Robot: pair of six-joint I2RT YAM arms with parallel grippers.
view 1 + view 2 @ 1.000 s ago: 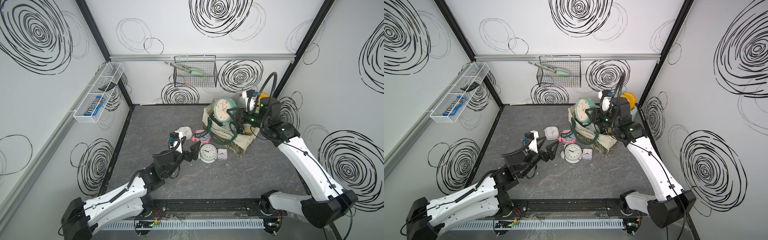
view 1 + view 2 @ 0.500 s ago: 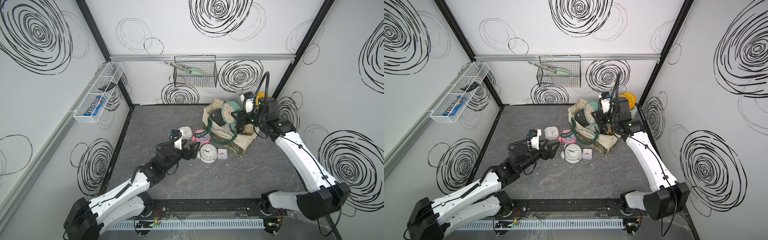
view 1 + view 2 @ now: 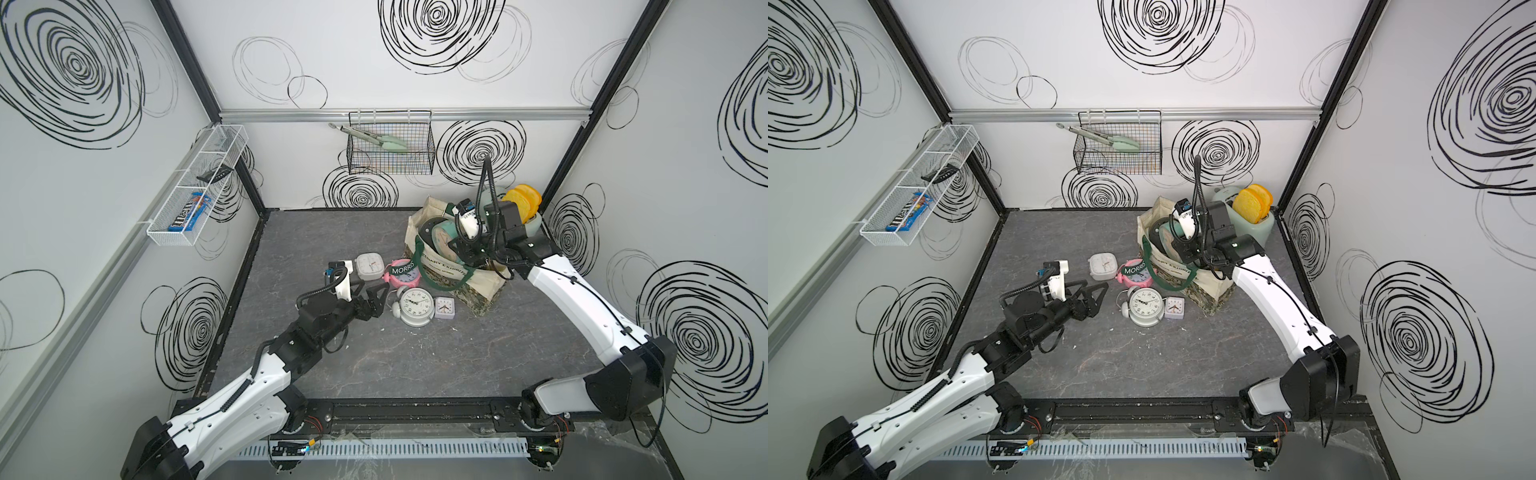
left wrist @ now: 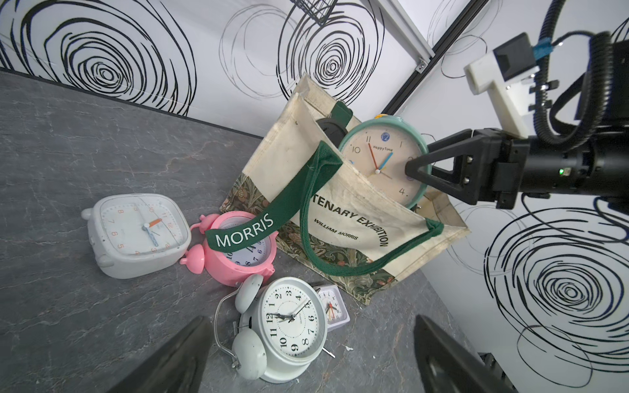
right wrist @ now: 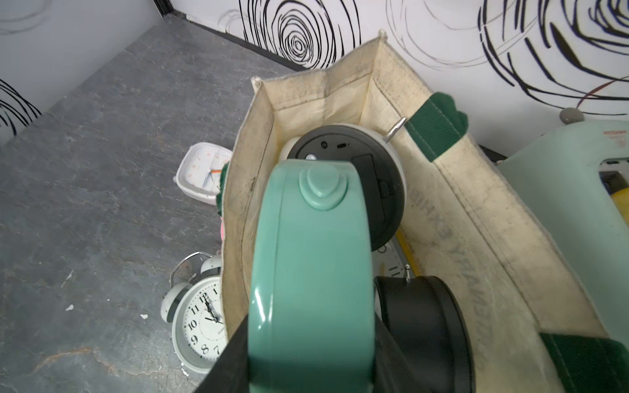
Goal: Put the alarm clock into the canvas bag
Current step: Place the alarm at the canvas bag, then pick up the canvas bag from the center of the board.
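Dark grey stone-look tabletop (image 3: 415, 365) carries one cream canvas bag with dark green handles (image 3: 478, 276) and four clocks outside it: a white rounded-square clock (image 4: 136, 234), a pink twin-bell clock (image 4: 238, 253) under the "MORRIS" handle, a white twin-bell clock (image 4: 289, 323) and a small lilac square clock (image 4: 335, 308). The right gripper (image 4: 420, 175) is clamped across front and back of the teal round alarm clock (image 4: 377, 160), which stands on edge in the bag's mouth, partly above the rim. The right wrist view looks inside and shows at least two more: a black-backed round clock (image 5: 357, 170), and a black drum-shaped clock (image 5: 422, 323) that the left wrist view does not show. The left gripper (image 3: 1100, 297) hovers, fingers wide apart, near the white twin-bell clock.
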